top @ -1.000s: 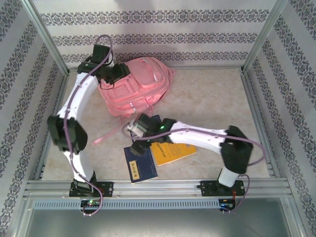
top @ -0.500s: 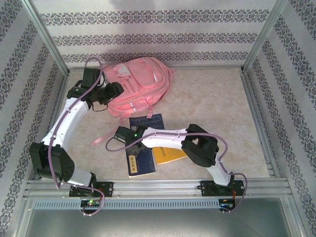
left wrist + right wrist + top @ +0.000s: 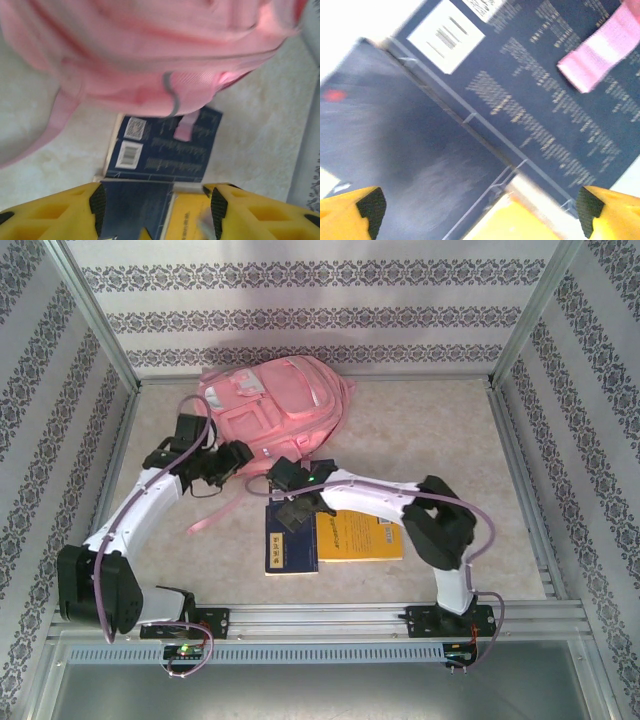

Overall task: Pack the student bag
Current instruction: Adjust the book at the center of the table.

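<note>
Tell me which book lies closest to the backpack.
The dark blue book with the barcode label, right at the pink backpack, a strap end on it. The other blue book and yellow book lie farther off.

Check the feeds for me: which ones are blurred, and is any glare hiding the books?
Top external: sharp and evenly lit, with the bag, navy book and yellow book clear. Left wrist: bag smeared soft, barcode just visible. Right wrist: motion-streaked, navy book's print unreadable, upper-left corner blown out white.
</note>
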Action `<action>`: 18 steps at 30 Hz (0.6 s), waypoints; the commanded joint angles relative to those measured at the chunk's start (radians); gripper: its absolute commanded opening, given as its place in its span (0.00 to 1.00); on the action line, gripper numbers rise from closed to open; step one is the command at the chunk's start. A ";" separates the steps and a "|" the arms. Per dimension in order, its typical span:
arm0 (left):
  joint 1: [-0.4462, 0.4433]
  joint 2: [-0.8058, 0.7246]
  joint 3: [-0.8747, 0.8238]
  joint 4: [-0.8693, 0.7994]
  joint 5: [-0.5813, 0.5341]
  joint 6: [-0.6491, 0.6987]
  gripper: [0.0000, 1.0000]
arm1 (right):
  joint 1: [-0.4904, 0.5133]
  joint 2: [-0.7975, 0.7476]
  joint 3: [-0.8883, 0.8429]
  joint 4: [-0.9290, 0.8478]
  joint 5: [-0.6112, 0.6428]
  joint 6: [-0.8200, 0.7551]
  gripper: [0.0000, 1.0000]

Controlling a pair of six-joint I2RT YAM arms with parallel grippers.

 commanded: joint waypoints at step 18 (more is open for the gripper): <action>-0.147 -0.022 -0.284 0.110 0.025 -0.071 0.61 | -0.060 -0.068 -0.391 0.134 -0.267 0.300 0.91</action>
